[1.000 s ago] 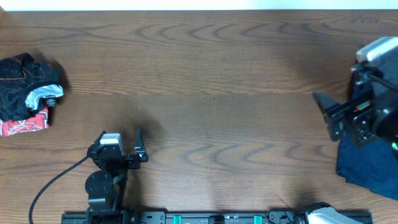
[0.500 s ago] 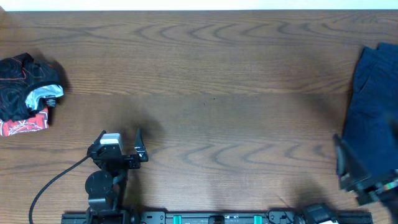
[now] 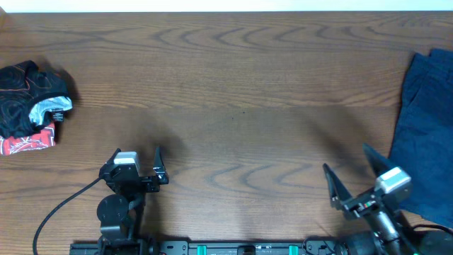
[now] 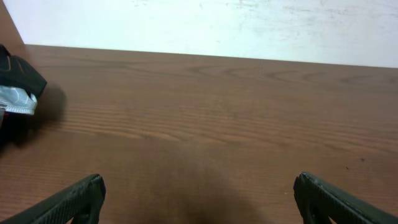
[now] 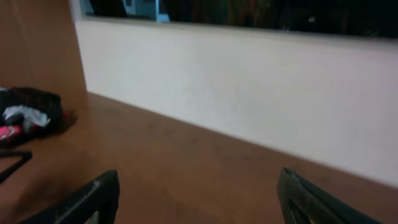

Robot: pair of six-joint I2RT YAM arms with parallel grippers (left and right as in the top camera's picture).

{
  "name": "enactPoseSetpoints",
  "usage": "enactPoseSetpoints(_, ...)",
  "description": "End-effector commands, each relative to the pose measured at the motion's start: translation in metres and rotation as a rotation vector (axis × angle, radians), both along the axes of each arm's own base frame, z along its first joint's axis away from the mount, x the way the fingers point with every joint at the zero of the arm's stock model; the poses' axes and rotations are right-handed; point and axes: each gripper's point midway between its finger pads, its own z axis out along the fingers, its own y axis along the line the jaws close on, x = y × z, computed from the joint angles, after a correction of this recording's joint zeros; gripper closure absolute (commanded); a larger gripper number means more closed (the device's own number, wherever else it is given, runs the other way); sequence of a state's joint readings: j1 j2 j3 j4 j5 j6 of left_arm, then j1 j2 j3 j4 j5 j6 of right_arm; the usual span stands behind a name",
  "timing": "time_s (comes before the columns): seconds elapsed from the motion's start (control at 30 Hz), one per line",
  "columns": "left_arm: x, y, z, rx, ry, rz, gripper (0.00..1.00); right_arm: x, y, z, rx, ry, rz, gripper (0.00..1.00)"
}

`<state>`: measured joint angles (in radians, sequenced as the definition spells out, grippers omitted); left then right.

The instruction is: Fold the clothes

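Observation:
The clothes lie at the table's two ends. A crumpled black jersey [image 3: 28, 103] with wavy lines, a pale inside and a red patch sits at the far left; it also shows in the left wrist view [image 4: 18, 87] and the right wrist view [image 5: 31, 112]. A dark blue garment [image 3: 425, 134] lies spread at the right edge. My left gripper [image 3: 138, 154] is open near the front left, nothing between its fingers [image 4: 87, 196]. My right gripper [image 3: 348, 161] is open at the front right, just left of the blue garment, and empty [image 5: 198, 180].
The brown wooden table [image 3: 241, 92] stretches bare between the two garments. A black cable [image 3: 60, 205] curls off the left gripper. A rail [image 3: 241, 248] runs along the front edge. A pale wall [image 5: 249, 87] rises behind the table.
The right arm has drawn back from over the blue garment at the right edge to the table's front. The garment now lies uncovered. The left arm has not moved.

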<state>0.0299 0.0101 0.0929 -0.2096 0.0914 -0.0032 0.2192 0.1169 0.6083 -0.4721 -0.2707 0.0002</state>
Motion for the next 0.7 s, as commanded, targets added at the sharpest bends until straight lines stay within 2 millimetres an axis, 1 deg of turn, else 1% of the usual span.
enactPoseSetpoints(0.0,0.000,-0.002,-0.013,-0.011,0.028,-0.006,0.02,0.002,0.002,-0.021,0.083,0.028,0.012,0.23)
enactPoseSetpoints(0.1,0.000,-0.002,-0.013,-0.011,0.028,-0.006,0.02,0.005,0.003,-0.035,0.102,0.035,0.013,0.26)
enactPoseSetpoints(0.23,0.000,-0.002,-0.013,-0.011,0.028,-0.006,0.02,0.013,0.004,-0.054,0.103,0.082,0.010,0.36)
enactPoseSetpoints(0.33,0.000,-0.002,-0.013,-0.011,0.028,-0.006,0.02,0.020,0.005,-0.068,0.103,0.100,0.007,0.38)
enactPoseSetpoints(0.43,0.000,-0.002,-0.013,-0.011,0.028,-0.006,0.02,0.026,0.005,-0.080,0.100,0.113,0.001,0.37)
enactPoseSetpoints(0.67,0.000,-0.002,-0.013,-0.011,0.028,-0.006,0.02,0.041,-0.002,-0.111,0.095,0.147,-0.055,0.37)
